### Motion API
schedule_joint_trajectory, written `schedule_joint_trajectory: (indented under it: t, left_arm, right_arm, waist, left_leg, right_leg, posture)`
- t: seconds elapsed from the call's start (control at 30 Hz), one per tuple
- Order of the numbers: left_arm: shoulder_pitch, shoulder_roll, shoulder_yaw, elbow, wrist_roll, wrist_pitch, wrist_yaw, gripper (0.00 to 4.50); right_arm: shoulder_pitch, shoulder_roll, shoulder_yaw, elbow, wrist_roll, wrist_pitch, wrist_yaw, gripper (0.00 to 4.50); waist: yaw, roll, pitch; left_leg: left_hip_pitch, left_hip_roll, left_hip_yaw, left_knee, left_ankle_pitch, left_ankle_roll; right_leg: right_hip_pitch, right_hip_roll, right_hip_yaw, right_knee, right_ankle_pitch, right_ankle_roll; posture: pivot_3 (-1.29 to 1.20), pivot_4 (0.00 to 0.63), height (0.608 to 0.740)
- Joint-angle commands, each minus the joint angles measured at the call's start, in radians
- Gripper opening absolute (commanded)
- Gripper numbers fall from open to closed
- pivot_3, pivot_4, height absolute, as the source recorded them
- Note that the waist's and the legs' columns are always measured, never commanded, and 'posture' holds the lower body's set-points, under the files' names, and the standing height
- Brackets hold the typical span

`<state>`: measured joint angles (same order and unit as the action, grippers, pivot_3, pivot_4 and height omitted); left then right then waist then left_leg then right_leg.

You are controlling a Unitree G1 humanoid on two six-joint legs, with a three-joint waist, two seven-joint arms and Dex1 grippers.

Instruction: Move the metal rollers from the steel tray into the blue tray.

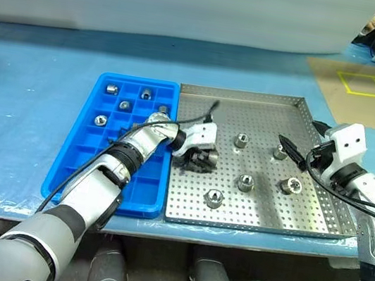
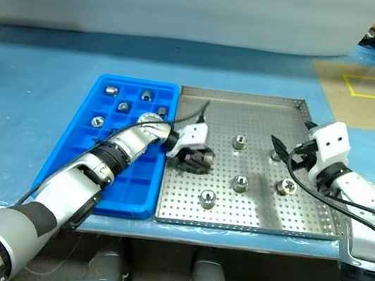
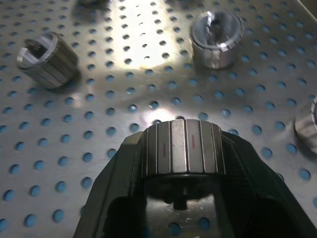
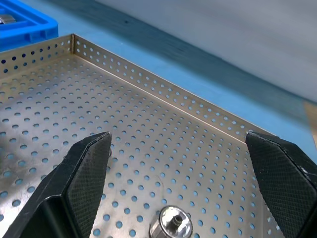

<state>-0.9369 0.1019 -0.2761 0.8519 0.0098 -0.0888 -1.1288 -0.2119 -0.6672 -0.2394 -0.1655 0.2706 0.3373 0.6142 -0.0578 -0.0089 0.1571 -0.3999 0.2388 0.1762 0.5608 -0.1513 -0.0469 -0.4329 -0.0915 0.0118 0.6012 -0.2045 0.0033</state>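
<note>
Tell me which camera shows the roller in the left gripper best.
The left wrist view: the roller sits close up between the left gripper's black fingers, ridges plain. In both eye views the gripper hides most of it.

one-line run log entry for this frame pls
left gripper: shut on roller over steel tray | right gripper: open above tray | blue tray: five rollers | steel tray: five loose

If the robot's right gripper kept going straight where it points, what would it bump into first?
Probably the pale wall behind the table; it would pass over the small shiny metal roller and the perforated steel tray's far rim. Depth is hard to judge.
</note>
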Motion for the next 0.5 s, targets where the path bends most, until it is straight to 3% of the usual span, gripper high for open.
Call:
schedule_joint_trajectory:
  t: [0.03, 0.17, 0.27, 0.5]
  left_arm:
    - [0.006, 0.008, 0.154, -0.179, -0.134, 0.044, 0.103, 1.73]
    - [0.116, 0.044, 0.275, -0.423, -0.173, 0.071, 0.296, 1.73]
    - [0.227, 0.049, 0.358, -0.628, -0.194, 0.118, 0.453, 1.73]
    - [0.595, 0.086, 0.414, -1.089, -0.155, 0.307, 0.696, 1.73]
  right_arm:
    - [-0.096, 0.05, 0.075, 0.024, 0.01, -0.029, 0.023, 4.5]
    - [-0.276, 0.184, 0.257, 0.134, -0.021, -0.061, 0.099, 4.5]
    - [-0.411, 0.26, 0.346, 0.297, -0.086, -0.156, 0.131, 4.5]
    - [-0.641, 0.433, 0.414, 0.603, -0.102, -0.318, 0.244, 4.5]
  waist:
    - [0.0, 0.0, 0.0]
    - [0.001, 0.0, 0.0]
    - [0.038, 0.0, 0.0]
    - [0.116, 0.0, 0.001]
  left_leg:
    - [-0.001, 0.0, 0.0, 0.0, 0.0, 0.0]
    - [-0.001, 0.001, 0.0, 0.0, 0.0, 0.0]
    - [-0.003, 0.003, -0.001, -0.001, 0.001, -0.001]
    - [-0.007, 0.005, -0.001, -0.002, 0.0, -0.001]
  right_leg:
    - [-0.001, 0.0, 0.0, 0.0, 0.0, 0.0]
    - [-0.004, 0.001, 0.0, 0.004, 0.0, 0.0]
    - [-0.005, 0.002, -0.004, 0.004, 0.0, -0.001]
    - [-0.005, -0.001, -0.009, 0.003, -0.001, -0.002]
  posture:
    - [-0.29, 0.15, 0.74]
    - [-0.15, 0.15, 0.74]
    - [-0.04, 0.15, 0.74]
    - [0.14, 0.15, 0.74]
